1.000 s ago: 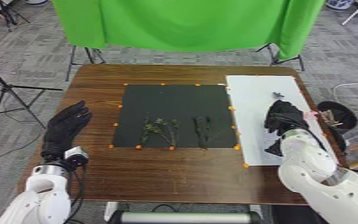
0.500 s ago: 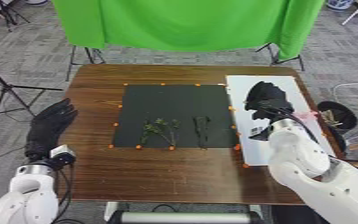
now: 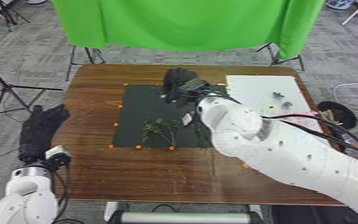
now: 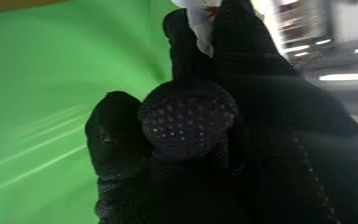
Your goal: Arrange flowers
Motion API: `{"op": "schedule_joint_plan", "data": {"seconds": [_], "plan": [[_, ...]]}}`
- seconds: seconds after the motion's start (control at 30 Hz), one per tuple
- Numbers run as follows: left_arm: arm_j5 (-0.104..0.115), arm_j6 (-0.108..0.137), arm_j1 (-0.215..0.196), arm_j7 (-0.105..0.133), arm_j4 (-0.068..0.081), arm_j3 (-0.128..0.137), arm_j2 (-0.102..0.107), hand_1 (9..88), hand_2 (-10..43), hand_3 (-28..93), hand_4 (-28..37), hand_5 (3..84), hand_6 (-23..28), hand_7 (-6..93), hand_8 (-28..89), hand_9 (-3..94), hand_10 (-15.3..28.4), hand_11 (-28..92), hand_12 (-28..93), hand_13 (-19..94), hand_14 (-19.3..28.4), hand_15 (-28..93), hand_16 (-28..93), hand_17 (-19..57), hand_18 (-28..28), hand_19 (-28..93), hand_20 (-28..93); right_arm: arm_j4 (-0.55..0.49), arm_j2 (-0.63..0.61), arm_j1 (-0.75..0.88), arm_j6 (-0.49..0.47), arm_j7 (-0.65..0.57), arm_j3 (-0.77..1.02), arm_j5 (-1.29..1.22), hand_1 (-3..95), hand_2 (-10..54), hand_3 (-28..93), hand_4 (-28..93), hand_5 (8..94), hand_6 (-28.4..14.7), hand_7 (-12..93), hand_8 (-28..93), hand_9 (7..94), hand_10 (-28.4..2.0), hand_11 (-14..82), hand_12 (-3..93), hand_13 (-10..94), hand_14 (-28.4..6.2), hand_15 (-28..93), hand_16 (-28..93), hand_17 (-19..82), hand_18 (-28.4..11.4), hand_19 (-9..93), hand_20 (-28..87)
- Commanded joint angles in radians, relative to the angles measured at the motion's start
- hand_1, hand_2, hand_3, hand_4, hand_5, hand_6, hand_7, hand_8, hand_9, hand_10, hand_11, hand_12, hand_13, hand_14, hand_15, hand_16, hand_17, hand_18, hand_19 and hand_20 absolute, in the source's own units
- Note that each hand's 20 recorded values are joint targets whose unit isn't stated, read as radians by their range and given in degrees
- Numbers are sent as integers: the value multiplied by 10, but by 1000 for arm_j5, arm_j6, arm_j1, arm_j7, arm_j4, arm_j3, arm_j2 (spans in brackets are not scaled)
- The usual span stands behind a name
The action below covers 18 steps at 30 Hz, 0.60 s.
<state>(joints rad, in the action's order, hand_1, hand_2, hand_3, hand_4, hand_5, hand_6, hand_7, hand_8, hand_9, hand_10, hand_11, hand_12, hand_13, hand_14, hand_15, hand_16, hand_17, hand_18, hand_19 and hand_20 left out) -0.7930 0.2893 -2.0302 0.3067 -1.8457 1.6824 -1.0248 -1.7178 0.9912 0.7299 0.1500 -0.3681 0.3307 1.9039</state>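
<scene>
In the head view, the right hand [image 3: 181, 80] is in the upper middle of the frame, above the far part of the dark mat [image 3: 136, 102]. Its form is narrow: in the wrist view, the thumb is bent in against the fingers, and a white thing [image 4: 198, 24] with a reddish spot is held between the fingertips. The left hand [image 3: 40, 131], at the left side, has its fingers extended. A black bucket [image 3: 350, 115] at right contains thin stems. Green sprigs [image 3: 160, 123] lie on the mat, lower in the frame than the right hand.
</scene>
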Motion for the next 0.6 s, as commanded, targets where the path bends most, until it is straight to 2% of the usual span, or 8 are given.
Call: {"op": "schedule_joint_plan", "data": {"seconds": [0.03, 0.1, 0.2, 0.3, 0.4, 0.47, 0.6], "plan": [[-3, 43, 33, 11, -7, -43, -2, 268, 297, 562, -283, 715, -20, 148, -92, 606, 111, 195, 73, 406, 143, 209, -24, 120, 69, 29, 200, 31, 174, -72, -56, 82, -83, 9, 600, -95, 626, -156, 788, 4, 249, 64, 886, -122, 54, 346, 917, -19, 577, 289, 659, -109, 932, 443], [12, 55, 42, 25, -6, -55, 1, 260, 299, 576, -283, 717, -18, 147, -91, 605, 112, 195, 73, 406, 143, 211, -26, 120, 69, 29, 200, 51, 197, -76, -72, 103, -99, 26, 599, -95, 628, -158, 788, 6, 249, 61, 884, -121, 52, 344, 917, -18, 578, 289, 659, -108, 932, 446], [43, 101, 59, 61, -4, -82, 7, 256, 300, 581, -283, 717, -18, 148, -91, 606, 116, 196, 73, 414, 148, 218, -26, 122, 69, 30, 201, 83, 225, -80, -65, 119, -127, 62, 596, -95, 632, -161, 788, 8, 250, 55, 884, -115, 49, 341, 915, -18, 583, 291, 660, -107, 932, 453], [53, 138, 74, 79, -3, -105, 8, 251, 300, 586, -283, 719, -17, 148, -91, 615, 120, 199, 74, 426, 151, 227, -27, 129, 70, 33, 203, 107, 244, -77, -64, 120, -148, 74, 593, -95, 637, -176, 795, 18, 250, 42, 885, -110, 46, 336, 914, -12, 601, 296, 666, -100, 932, 478], [64, 150, 86, 92, 1, -121, 9, 245, 300, 596, -283, 718, -16, 150, -90, 616, 122, 201, 75, 429, 152, 232, -31, 132, 69, 34, 205, 128, 260, -77, -77, 118, -164, 83, 591, -95, 638, -179, 796, 20, 250, 38, 885, -106, 45, 332, 914, -12, 604, 296, 669, -101, 932, 490], [75, 145, 92, 93, 3, -129, 7, 247, 299, 595, -283, 708, -15, 150, -90, 606, 124, 199, 74, 429, 153, 234, -33, 132, 70, 34, 206, 149, 272, -74, -74, 123, -167, 103, 593, -95, 635, -181, 797, 21, 250, 36, 885, -106, 44, 330, 915, -13, 605, 296, 670, -101, 932, 492], [82, 138, 100, 85, 9, -139, -2, 225, 288, 612, -283, 627, -10, 146, -90, 561, 130, 191, 72, 423, 155, 238, -37, 133, 73, 33, 207, 185, 295, -57, -65, 112, -171, 116, 594, -95, 632, -186, 799, 23, 248, 31, 886, -105, 41, 323, 916, -13, 609, 295, 671, -103, 932, 500]]}}
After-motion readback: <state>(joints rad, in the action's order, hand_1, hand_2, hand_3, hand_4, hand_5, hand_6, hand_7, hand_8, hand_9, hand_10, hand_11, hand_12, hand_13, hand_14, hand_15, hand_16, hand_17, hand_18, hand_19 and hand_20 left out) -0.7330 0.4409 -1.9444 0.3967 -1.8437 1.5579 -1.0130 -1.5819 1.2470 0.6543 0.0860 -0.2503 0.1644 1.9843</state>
